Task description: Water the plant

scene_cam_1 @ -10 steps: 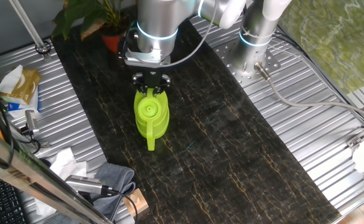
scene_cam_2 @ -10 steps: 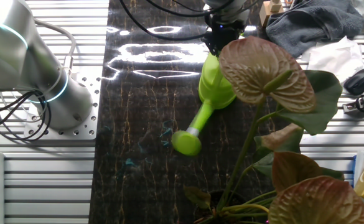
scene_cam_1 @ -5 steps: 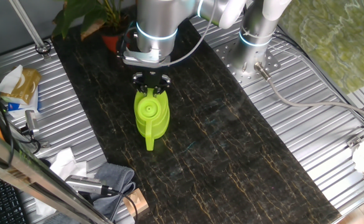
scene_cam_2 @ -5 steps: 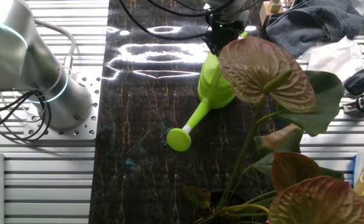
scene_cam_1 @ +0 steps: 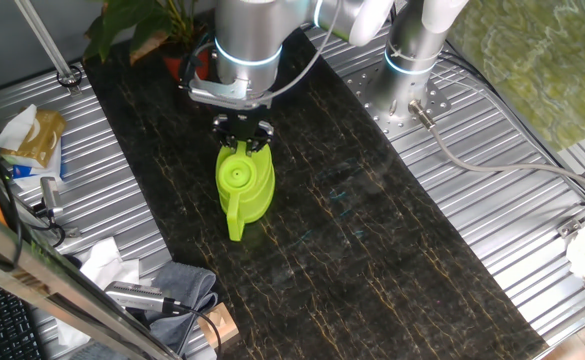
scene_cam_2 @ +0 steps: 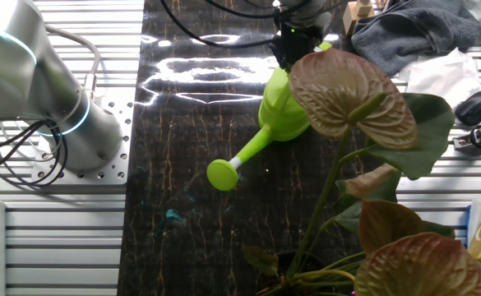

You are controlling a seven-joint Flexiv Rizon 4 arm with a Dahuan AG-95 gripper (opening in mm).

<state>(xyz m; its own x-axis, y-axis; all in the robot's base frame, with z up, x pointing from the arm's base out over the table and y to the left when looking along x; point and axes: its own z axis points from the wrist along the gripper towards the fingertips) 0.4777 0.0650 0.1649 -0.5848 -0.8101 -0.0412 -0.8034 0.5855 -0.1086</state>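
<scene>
In one fixed view the gripper (scene_cam_1: 242, 133) sits upper centre of the frame, its dark fingers clamped on the lime-green watering can (scene_cam_1: 243, 187), which hangs just below it with the handle pointing toward the bottom of the picture and the spout hidden behind the gripper. The plant (scene_cam_1: 164, 30) stands in its orange-red pot at the upper left, up and to the left of the gripper and partly hidden by the arm, and the can's spout points off to one side of it; I judge the coming move must bring the spout round toward that corner. In the other fixed view the gripper (scene_cam_2: 292, 45) is at the top centre, holding the watering can (scene_cam_2: 283, 113), whose spout runs down and left to its round rose. The plant (scene_cam_2: 363, 164) fills the lower right foreground, its pot mostly out of sight at the bottom edge. Compared with a second earlier, the rose has swung further left and slightly up, the can rotating while the gripper's place barely changed
</scene>
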